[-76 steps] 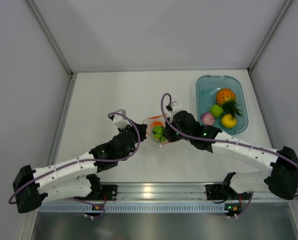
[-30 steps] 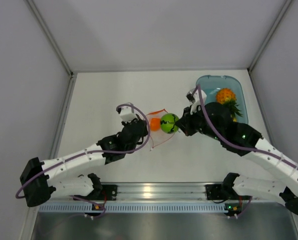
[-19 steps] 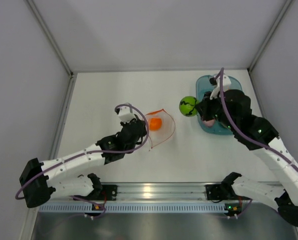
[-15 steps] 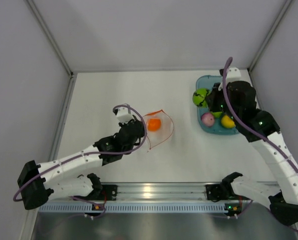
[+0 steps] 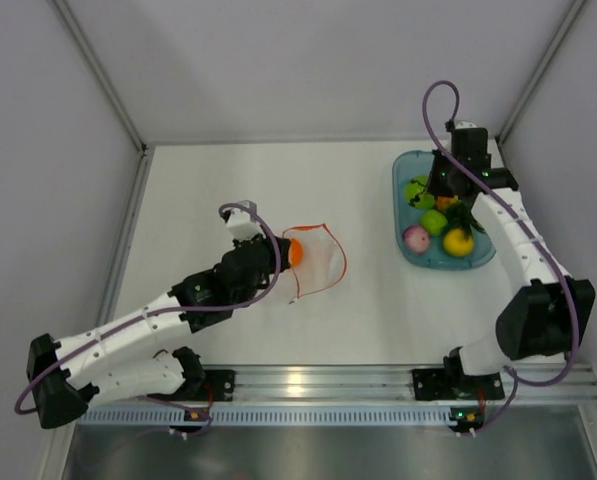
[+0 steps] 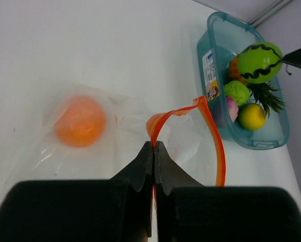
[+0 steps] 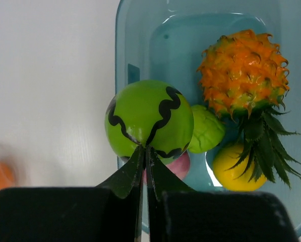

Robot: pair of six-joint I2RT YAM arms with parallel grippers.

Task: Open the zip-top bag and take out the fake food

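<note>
The zip-top bag [image 5: 318, 262] is held up open with only the orange piece [image 5: 294, 254] inside. My left gripper [image 6: 154, 145] is shut on the bag's orange-red zip strip [image 6: 212, 132]; the orange piece [image 6: 80, 121] shows through the plastic. My right gripper [image 7: 144, 147] is shut on the green ball with black wavy stripes [image 7: 149, 118] and holds it over the left part of the blue tub [image 5: 399, 215]. In the tub lie the pineapple [image 7: 243, 63], a light green piece [image 7: 205, 132], a pink ball [image 7: 173, 166] and a yellow piece [image 7: 236, 169].
The tub [image 7: 121, 55] stands at the back right, close to the right wall. White walls close the table on the left, back and right. A metal rail runs along the near edge by the arm bases.
My right gripper took the striped green ball out of the bag and carried it right and back to above the tub. The left gripper kept its hold on the zip strip.
</note>
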